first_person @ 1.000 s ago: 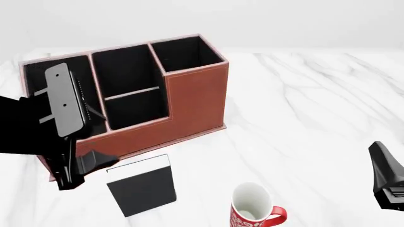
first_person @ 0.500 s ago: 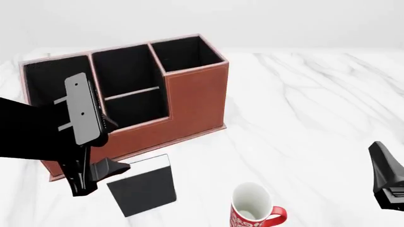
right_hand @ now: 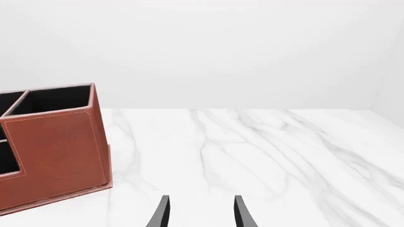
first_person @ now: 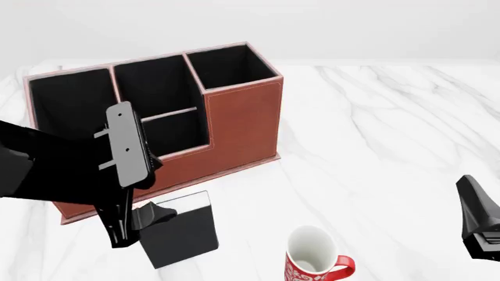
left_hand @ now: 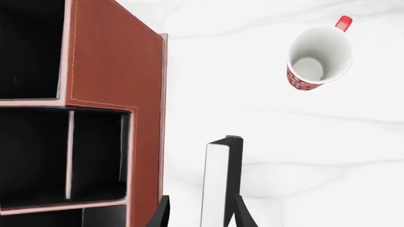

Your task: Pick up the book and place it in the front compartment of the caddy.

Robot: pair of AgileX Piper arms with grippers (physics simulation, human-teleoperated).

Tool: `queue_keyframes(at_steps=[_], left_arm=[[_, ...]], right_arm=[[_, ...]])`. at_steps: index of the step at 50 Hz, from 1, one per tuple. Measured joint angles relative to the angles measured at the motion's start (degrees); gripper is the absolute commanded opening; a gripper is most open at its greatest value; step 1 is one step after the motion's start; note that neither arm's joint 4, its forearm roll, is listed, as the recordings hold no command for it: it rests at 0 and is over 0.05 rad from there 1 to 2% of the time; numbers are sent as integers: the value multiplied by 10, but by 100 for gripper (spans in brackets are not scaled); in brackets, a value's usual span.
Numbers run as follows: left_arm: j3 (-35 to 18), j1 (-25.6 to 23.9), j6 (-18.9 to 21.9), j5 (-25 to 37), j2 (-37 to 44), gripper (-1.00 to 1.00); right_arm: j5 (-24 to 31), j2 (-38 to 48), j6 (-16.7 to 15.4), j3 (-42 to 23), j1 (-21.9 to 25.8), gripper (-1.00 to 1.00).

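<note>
Book [first_person: 178,235]: stands upright on the table just before the caddy [first_person: 242,120], white page edge up.
Left gripper [left_hand: 198,213]: jaws spread, straddling the book's page edge; nothing held.
Grasp: we judge we should lower squarely, centre the edge, then close.
Front compartment [first_person: 173,134]: unoccupied.
Right gripper [right_hand: 198,213]: spread, idle.
Mug [first_person: 314,259]: near; we avoid it.

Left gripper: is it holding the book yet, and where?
Not yet. The left gripper is open, straddling the book at its white page edge. The right gripper is empty.
</note>
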Motion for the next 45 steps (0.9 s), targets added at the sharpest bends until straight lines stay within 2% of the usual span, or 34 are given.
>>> queue_keyframes(at_steps=[45], left_arm=[[58,-34,-47,-109,73,100]], right_arm=[[0,0,0,0,0,100]])
